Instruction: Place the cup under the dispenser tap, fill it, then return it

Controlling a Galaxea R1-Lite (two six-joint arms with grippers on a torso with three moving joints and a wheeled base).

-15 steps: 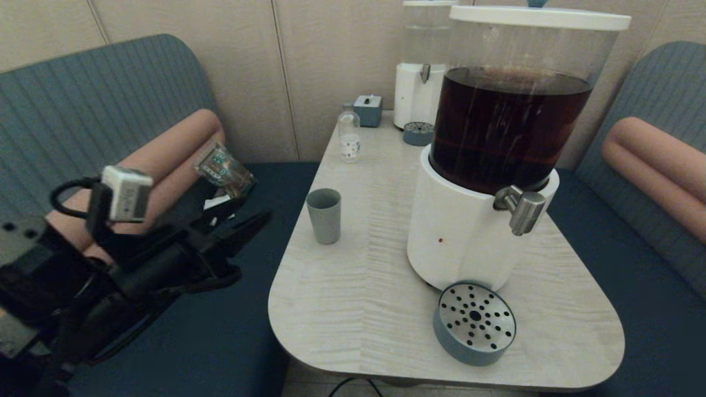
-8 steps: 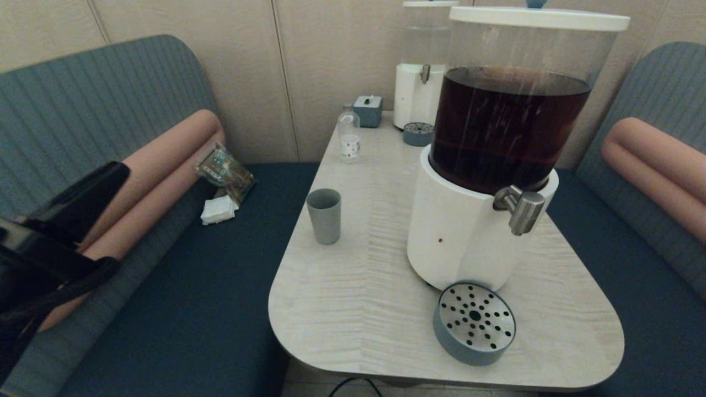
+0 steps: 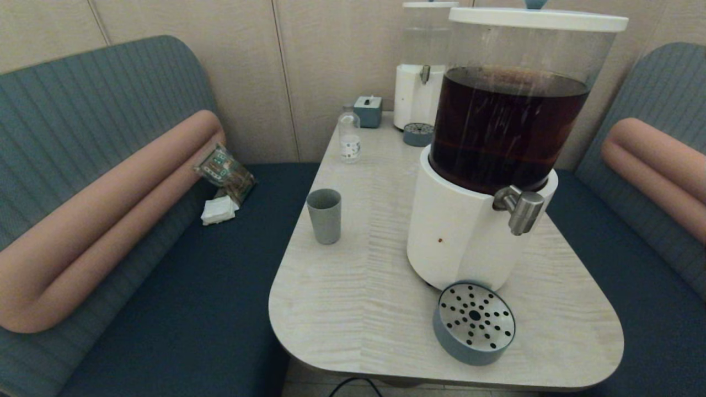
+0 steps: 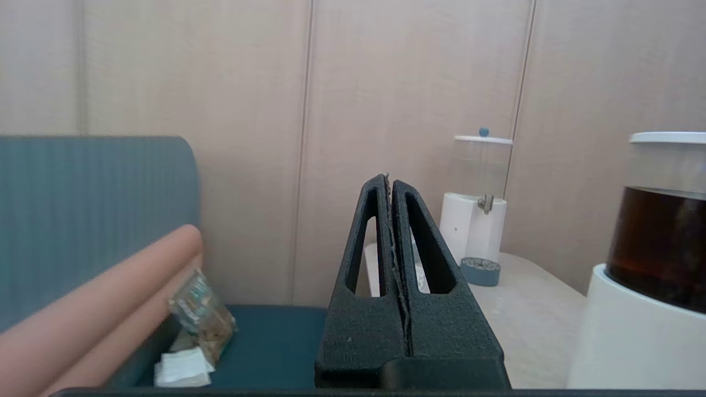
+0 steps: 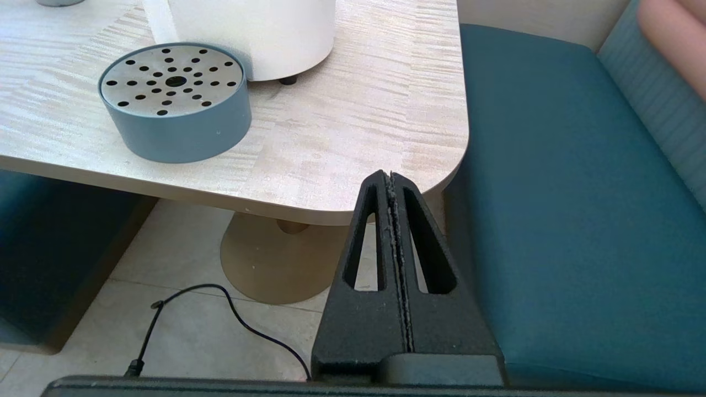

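The grey-blue cup (image 3: 324, 215) stands upright on the left side of the table (image 3: 364, 309), apart from the dispenser. The big white-based dispenser (image 3: 463, 231) holds dark brown liquid, and its steel tap (image 3: 521, 208) juts out on the right. Nothing stands under the tap. Neither arm shows in the head view. In the left wrist view my left gripper (image 4: 390, 184) is shut and empty, over the bench beside the table. My right gripper (image 5: 390, 176) is shut and empty too, held low off the table's near right corner.
A round grey drip tray (image 3: 474, 322) with a perforated top sits at the dispenser's foot. At the back stand a clear-tank dispenser (image 3: 422, 71), its small drip tray (image 3: 418, 133), a small bottle (image 3: 348, 138) and a grey box (image 3: 368, 110). A snack bag (image 3: 223, 171) and napkins (image 3: 219, 210) lie on the left bench.
My left arm has drawn back from beside the table and left the head view. The cup and dispenser have not moved.
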